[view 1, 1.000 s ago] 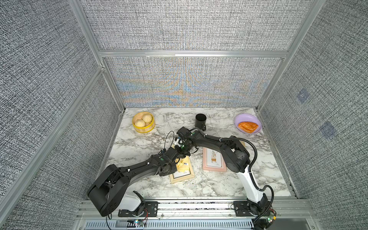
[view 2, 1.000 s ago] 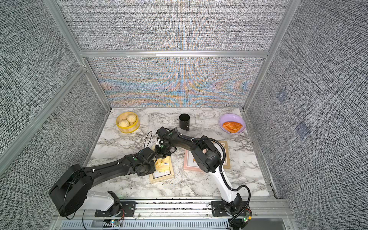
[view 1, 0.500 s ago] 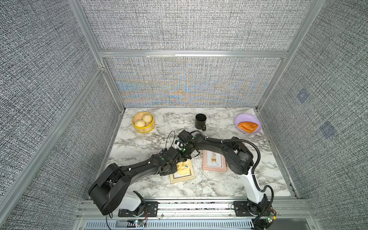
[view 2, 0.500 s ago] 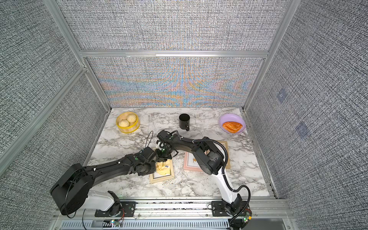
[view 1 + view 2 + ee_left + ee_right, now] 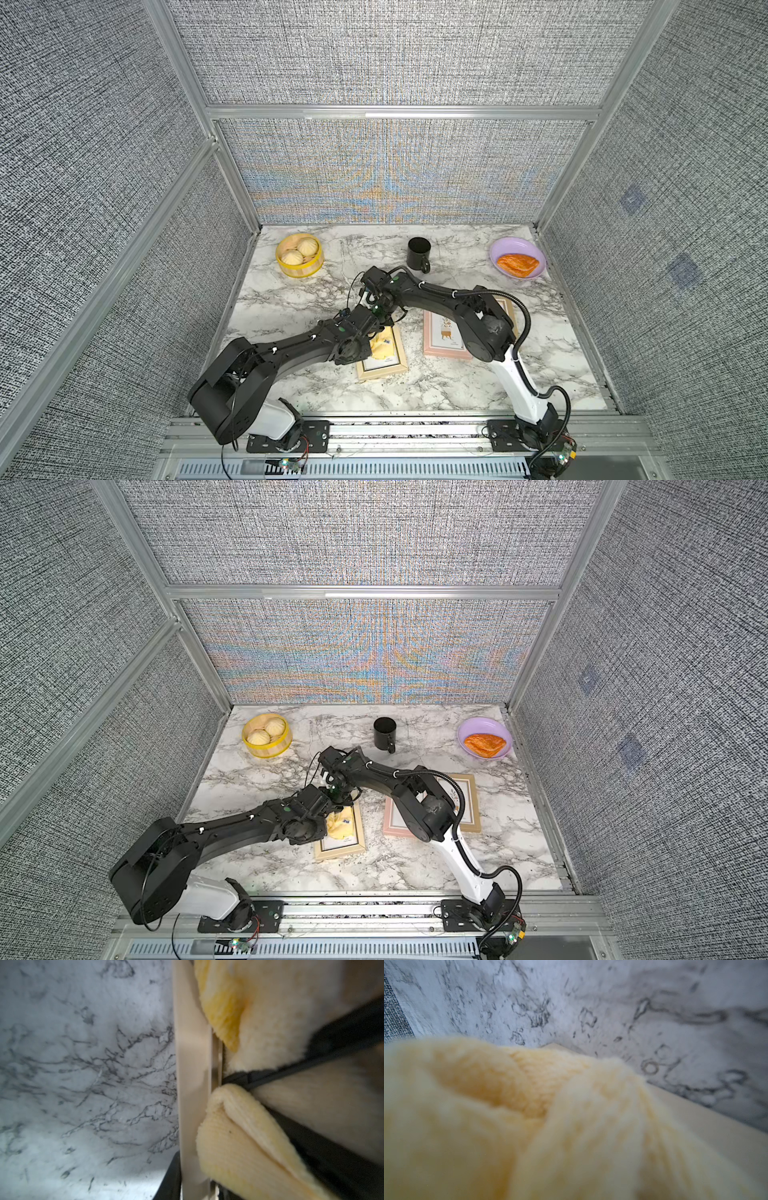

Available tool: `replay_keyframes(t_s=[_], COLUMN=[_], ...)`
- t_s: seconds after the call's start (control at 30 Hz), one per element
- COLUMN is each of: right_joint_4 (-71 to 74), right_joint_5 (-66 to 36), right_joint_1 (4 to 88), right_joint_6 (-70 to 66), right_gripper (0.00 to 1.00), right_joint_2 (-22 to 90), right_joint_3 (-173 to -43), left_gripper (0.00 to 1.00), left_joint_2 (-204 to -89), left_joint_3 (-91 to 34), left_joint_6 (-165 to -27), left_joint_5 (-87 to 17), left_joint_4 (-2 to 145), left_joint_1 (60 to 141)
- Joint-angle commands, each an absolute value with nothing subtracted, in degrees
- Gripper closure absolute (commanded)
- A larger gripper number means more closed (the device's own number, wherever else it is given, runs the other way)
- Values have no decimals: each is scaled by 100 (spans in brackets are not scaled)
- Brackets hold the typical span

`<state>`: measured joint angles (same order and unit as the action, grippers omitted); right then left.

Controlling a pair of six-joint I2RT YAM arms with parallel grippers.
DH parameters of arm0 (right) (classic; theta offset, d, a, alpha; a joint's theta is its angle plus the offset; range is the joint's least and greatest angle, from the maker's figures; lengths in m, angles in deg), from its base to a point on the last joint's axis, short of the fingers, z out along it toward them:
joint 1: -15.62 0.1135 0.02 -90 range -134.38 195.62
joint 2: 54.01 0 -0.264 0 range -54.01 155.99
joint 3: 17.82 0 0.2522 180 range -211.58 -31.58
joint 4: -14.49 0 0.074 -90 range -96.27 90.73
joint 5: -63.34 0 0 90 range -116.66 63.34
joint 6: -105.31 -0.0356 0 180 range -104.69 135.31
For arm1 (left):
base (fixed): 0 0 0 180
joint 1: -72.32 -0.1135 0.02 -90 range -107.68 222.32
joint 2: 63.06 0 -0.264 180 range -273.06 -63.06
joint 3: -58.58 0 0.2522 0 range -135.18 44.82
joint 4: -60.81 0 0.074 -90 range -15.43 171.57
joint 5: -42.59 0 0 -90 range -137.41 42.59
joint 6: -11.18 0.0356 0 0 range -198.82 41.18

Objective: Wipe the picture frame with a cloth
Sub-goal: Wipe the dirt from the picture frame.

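Standing by the rig, I take in the marble table first, with both black arms reaching in to meet over its middle. Next in size are the frames. The beige frame lies flat right beneath the two pincers. A pink frame lies flat off to the side of the right pincer, well clear of its tips.

Smaller again, the cloth sits bunched on the beige frame's face, directly under both pincers. It covers the part nearest them, and the strip farthest from them shows bare.

The left pincer is set narrow, with the beige frame pinched between its fingers. The frame's rail runs between its tips. The right pincer is closed tight just above the cloth. Whether a fold is caught in it I cannot tell, since its wrist view is all yellow fluff.

The cloth looks soft, light and floppy, so I'd judge it will crumple rather than push. It is best gripped in a thick fold and pressed down. The frame looks light and stiff, probably with a breakable pane, and likely to skid on marble. It wants steadying at a rail.
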<state>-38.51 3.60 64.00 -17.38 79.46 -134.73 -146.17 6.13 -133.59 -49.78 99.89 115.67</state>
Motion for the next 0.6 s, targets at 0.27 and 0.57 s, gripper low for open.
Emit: replay_keyframes(t_s=[0.27,0.57], right_joint_4=[-4892,-4568], right_joint_5=[-936,-373], right_joint_1=[5820,6693], right_joint_6=[-1064,-1563], right_gripper=[100,100], right_joint_2=[7668,7746], right_joint_3=[-12754,-12633], left_gripper=[100,100], left_joint_2=[-14580,-14628], left_joint_3=[699,636], left_joint_6=[-13507,-13542], left_joint_5=[-4902,-4941], left_joint_4=[10159,10143], left_joint_1=[11530,11521])
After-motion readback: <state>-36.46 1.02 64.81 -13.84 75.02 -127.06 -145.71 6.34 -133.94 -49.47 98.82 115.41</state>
